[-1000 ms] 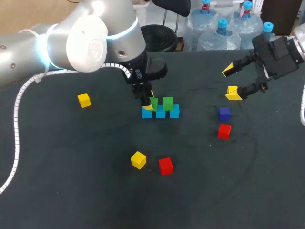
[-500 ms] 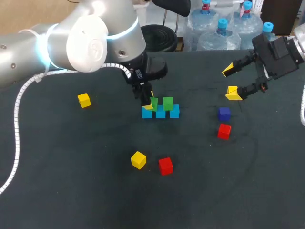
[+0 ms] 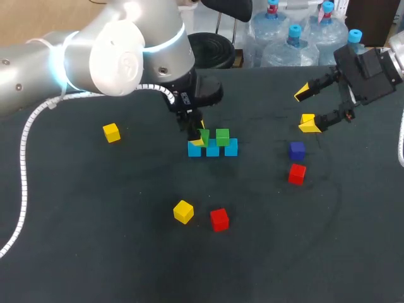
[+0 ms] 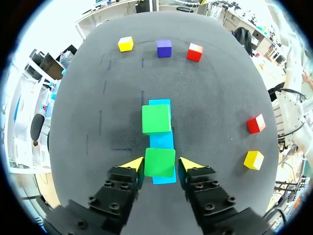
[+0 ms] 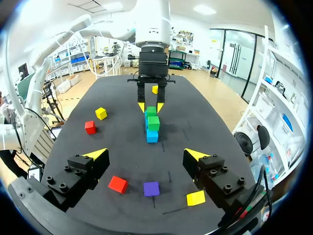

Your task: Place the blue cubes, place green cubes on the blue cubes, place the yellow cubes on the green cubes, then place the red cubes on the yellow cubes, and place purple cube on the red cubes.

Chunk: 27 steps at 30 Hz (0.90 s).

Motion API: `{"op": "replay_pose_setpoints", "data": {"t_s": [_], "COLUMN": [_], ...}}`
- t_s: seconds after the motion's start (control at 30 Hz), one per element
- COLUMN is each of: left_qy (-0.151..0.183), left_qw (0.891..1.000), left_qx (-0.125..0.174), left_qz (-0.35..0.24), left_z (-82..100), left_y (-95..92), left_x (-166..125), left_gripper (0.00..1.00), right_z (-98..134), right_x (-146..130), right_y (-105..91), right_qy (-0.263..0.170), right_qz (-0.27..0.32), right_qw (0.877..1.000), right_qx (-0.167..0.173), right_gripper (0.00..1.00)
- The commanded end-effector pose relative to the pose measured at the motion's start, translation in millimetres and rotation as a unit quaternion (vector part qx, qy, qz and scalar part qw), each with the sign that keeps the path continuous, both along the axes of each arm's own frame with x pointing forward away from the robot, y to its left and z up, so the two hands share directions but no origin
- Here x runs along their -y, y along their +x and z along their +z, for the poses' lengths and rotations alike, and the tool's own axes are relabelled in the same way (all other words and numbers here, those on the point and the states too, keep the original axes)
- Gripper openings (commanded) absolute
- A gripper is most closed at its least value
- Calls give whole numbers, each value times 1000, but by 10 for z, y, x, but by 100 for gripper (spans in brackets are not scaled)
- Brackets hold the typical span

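**ITEM: GREEN CUBE, SECOND TIER — SEATING AND RELEASE**

Left tool (image 4: 162, 164): narrow, closed from two sides on held green cube (image 4: 160, 160), as far as the left wrist view shows.

Held green cube: on top of blue row (image 4: 161, 141), at the end nearest the left tool. Seemingly bridging the joint between two blue cubes.

Second green cube (image 4: 156, 119): on the same row, just ahead of the held one, with a small gap between them.

Right tool (image 3: 307, 110): spread wide and empty, well apart from the stack, just beside one yellow cube (image 3: 307, 118).

Loose stock on tabletop (image 3: 95, 208):
- purple cube (image 3: 297, 150), with a red cube (image 3: 297, 173) near it
- second red cube (image 3: 219, 219) beside a second yellow cube (image 3: 183, 211)
- third yellow cube (image 3: 112, 132), off on the left side

Step in hand, by judgement: letting go of the held green cube, which closes out the green tier. Yellow, red and purple tiers not yet begun.

Handling notes:
- Confirm flat seating on both blue cubes below before release; no tilt and no overhang past the row's end.
- Open evenly, and only far enough to clear the cube's sides.
- Withdraw straight up with no sideways drift. Second green cube close by, and the blue row probably loose and easily nudged.
- Keep the two greens level and near enough for a yellow cube to span them.

Hazards, by judgement: a cube clinging to one pad on opening, a cube dragged askew on the lift, and blue cubes spreading apart under a sideways push.
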<state>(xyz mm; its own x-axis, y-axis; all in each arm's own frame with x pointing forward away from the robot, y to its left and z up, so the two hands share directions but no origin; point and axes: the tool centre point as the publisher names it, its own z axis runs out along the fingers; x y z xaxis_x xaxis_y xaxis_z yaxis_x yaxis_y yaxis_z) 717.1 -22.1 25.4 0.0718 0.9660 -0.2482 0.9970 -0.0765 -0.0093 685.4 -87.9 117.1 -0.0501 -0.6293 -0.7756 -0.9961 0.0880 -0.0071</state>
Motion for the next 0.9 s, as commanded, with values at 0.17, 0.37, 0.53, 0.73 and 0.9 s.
{"op": "replay_pose_setpoints", "data": {"t_s": [0.17,0.37,0.53,0.73,0.9], "left_qy": [1,2,3,1,-11], "left_qw": [1000,1000,1000,1000,1000], "left_qx": [0,1,1,3,13], "left_qz": [2,3,4,7,15], "left_z": [3,13,11,57,181], "left_y": [-2,-6,-6,-3,-22], "left_x": [11,14,11,-9,-76], "left_gripper": [36,38,76,100,100], "right_z": [-6,-6,-6,-6,-6], "right_x": [-2,-2,-2,-2,-2], "right_y": [3,3,3,3,3], "right_qy": [1,1,1,1,1], "right_qz": [0,0,0,0,0], "right_qw": [1000,1000,1000,1000,1000], "right_qx": [1,1,1,1,1], "right_gripper": [100,100,100,100,100]}}
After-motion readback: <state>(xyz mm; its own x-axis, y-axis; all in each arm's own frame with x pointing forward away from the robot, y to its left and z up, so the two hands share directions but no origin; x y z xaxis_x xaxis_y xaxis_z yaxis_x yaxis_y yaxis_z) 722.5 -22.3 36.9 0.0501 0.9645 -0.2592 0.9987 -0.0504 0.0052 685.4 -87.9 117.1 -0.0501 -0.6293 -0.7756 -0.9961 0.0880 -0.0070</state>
